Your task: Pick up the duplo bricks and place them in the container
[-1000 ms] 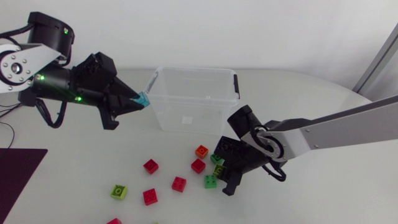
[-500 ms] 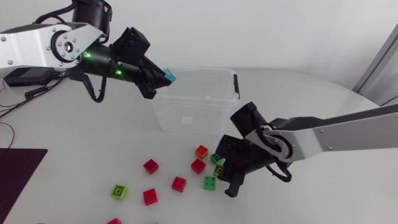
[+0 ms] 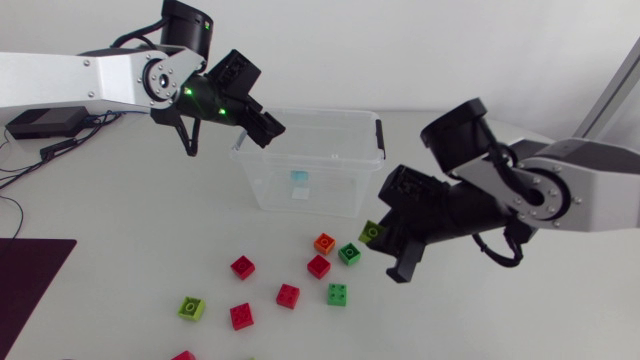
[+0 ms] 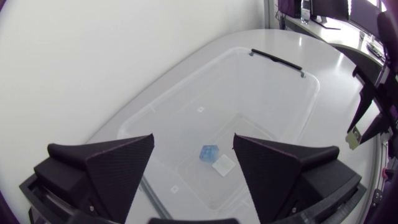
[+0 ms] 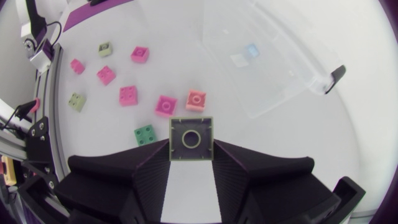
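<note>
Seen from the head view, the left arm (image 3: 100, 80) reaches across the far-left rim of the clear container (image 3: 305, 113). The left jaws stand parted and empty, and a light-blue brick (image 3: 299, 178) lies on the container's floor. The right arm (image 3: 560, 190) hangs off the container's near-right corner, the right jaws clamped on an olive-green brick (image 3: 371, 231) held above the table (image 3: 520, 310). An orange brick (image 3: 324, 243), a green brick (image 3: 349, 254) and other loose red, green and lime bricks lie scattered on the near side. In the left wrist view, the left jaws spread wide with nothing between them, and the light-blue brick (image 4: 209, 152) sits below and ahead, inside the container (image 4: 186, 84). In the right wrist view, the olive-green brick (image 5: 191, 134) is pinched squarely from both sides. The container (image 5: 286, 74) lies ahead and off to one side. The container's opening sits far and left of the held brick, its long axis running left to right. The carry therefore looks short: up over the near wall. The right arm is also the nearer to the loose bricks.
</note>
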You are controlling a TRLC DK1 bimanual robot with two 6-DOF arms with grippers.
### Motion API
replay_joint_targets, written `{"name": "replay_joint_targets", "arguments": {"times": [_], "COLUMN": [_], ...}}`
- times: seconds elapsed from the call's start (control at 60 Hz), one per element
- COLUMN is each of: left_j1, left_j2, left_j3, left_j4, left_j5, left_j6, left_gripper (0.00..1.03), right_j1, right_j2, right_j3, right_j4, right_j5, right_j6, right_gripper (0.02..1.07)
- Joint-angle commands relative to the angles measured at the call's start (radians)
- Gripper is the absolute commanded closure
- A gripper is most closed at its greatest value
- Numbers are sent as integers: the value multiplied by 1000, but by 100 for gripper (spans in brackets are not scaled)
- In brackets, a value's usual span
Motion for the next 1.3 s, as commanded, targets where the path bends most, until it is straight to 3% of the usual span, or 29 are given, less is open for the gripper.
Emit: {"name": "replay_joint_targets", "arguments": {"times": [0.0, 0.1, 0.367, 0.55, 0.683, 0.833, 0.867, 0.95, 1.0, 1.167, 1.283], "left_j1": [41, 66, 107, 150, 185, 204, 202, 201, 196, 181, 159], "left_j2": [-89, -200, -462, -603, -619, -626, -626, -622, -609, -551, -505], "left_j3": [-44, -133, -472, -722, -806, -837, -841, -841, -837, -838, -840], "left_j4": [-12, -97, -181, -230, -245, -334, -357, -399, -431, -452, -448], "left_j5": [-8, -8, -8, -7, 12, 58, 59, 66, 66, 58, 30], "left_j6": [-9, 100, 312, 534, 643, 769, 803, 866, 896, 958, 976], "left_gripper": [5, 5, 5, 5, 5, 5, 6, 6, 6, 7, 7], "right_j1": [-33, -73, -109, -116, -123, -129, -131, -134, -134, -133, -117], "right_j2": [-18, 1, 111, 225, 311, 410, 436, 493, 498, 400, 248], "right_j3": [69, 143, 315, 425, 497, 594, 617, 673, 677, 594, 437], "right_j4": [-21, -13, 51, 124, 159, 182, 199, 180, 180, 186, 194], "right_j5": [-15, -22, -39, -36, -28, 2, 15, 36, 41, 41, 41], "right_j6": [3, 9, 59, 96, 118, 130, 130, 128, 127, 128, 119], "right_gripper": [84, 84, 84, 84, 84, 82, 80, 26, 15, 11, 11]}}
